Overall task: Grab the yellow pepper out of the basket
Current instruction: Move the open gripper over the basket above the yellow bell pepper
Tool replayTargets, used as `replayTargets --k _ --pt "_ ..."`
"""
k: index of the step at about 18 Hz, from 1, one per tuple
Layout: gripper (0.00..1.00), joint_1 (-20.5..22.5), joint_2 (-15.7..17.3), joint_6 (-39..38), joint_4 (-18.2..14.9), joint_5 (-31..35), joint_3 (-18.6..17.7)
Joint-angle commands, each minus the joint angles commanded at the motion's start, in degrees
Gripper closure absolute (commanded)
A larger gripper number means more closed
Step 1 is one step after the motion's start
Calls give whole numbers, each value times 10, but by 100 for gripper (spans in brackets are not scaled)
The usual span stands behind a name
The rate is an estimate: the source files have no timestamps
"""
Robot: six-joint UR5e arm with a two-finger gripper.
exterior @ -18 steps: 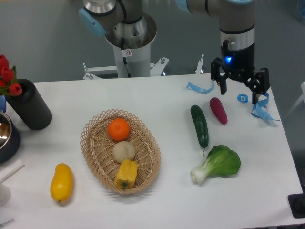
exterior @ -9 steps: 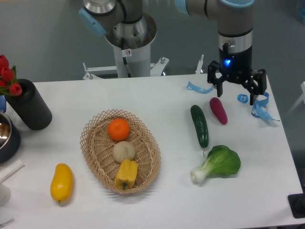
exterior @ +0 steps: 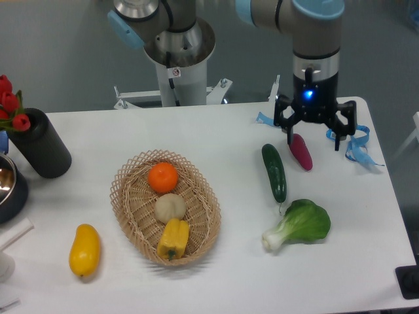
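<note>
Pepper (exterior: 173,239) lies light, waxy, probably slippery in basket (exterior: 127,209); gripper (exterior: 313,133) hangs wide apart, holding nothing. Grip belongs across its ridged flanks.

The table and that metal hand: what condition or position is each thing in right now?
hand: open, empty, above the purple vegetable
yellow pepper: lying in the basket, near end
basket: flat on the table, holding three items
orange: in the basket, far end
pale round vegetable: in the basket, middle
yellow oval fruit: on the table, outside the basket
cucumber: lying flat
purple vegetable: lying flat
bok choy: lying on its side
</note>
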Motion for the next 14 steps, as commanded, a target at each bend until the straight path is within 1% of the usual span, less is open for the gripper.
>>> replayTargets --k 2,5,7,8,10,11,12,14 --pt "0 -3 -4 -26 1 -1 0" --pt "0 -6 -8 -45 2 -2 -5" --pt "0 -21 -14 -62 5 -11 -7" --pt "0 -25 -21 -83 5 -20 -7" --pt "0 -26 -29 -143 6 -44 -4" --pt "0 -30 -33 -162 9 -66 -1" --pt "0 -32 -37 -169 11 -100 1" --pt "0 -33 -40 -170 13 -133 2"
